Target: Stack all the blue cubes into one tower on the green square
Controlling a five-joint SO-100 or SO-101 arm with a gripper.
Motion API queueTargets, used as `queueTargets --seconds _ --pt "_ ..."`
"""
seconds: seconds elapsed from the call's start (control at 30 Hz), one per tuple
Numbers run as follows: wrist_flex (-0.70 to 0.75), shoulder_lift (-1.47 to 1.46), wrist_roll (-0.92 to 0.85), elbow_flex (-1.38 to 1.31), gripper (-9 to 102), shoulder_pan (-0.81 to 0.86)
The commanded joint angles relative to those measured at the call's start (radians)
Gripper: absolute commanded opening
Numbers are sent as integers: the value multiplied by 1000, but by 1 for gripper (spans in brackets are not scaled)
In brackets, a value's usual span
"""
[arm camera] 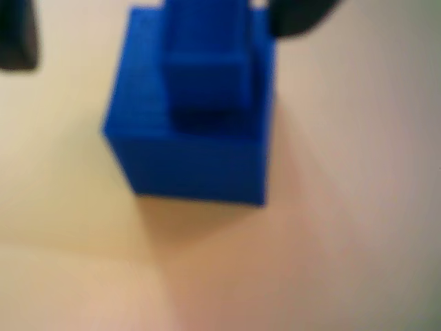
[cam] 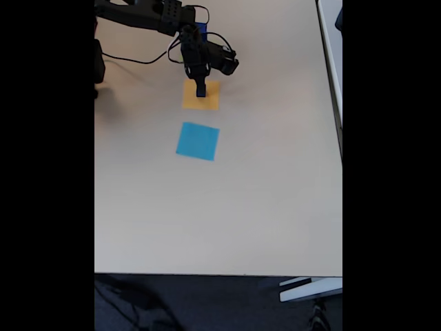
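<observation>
In the wrist view the gripper [arm camera: 207, 14], whose grip I cannot tell, seems to be taking a smaller blue cube [arm camera: 205, 69] off the large cube [arm camera: 193, 162]; next, grip it and lift clear.

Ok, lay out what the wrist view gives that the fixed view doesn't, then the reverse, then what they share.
Wrist view adds: a smaller blue cube sitting on a larger blue cube, with the tool fingers spread either side. Fixed view adds: the arm, the table, a light-blue square and a yellow-orange-looking square beneath the tool. Shared: the two cubes, though the fixed view renders them as one small dark blue shape.
</observation>
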Motion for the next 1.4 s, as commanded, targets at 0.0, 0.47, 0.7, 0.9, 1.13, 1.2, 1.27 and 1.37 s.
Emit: queueTargets --seconds 0.0,0.47,0.7,0.9,1.13,1.2,1.27,1.37 --pt "-9 11 -6 -60 16 -6" --pt "-9 12 -3 -61 4 -2" --pt "-12 12 -3 -60 0 0" --pt "-11 25 -14 -60 0 8" --pt "132 41 -97 -232 0 66" --pt "169 31 -133 -298 0 101" --pt "230 -12 -169 -411 0 140" --pt "268 -64 -204 -505 0 193"
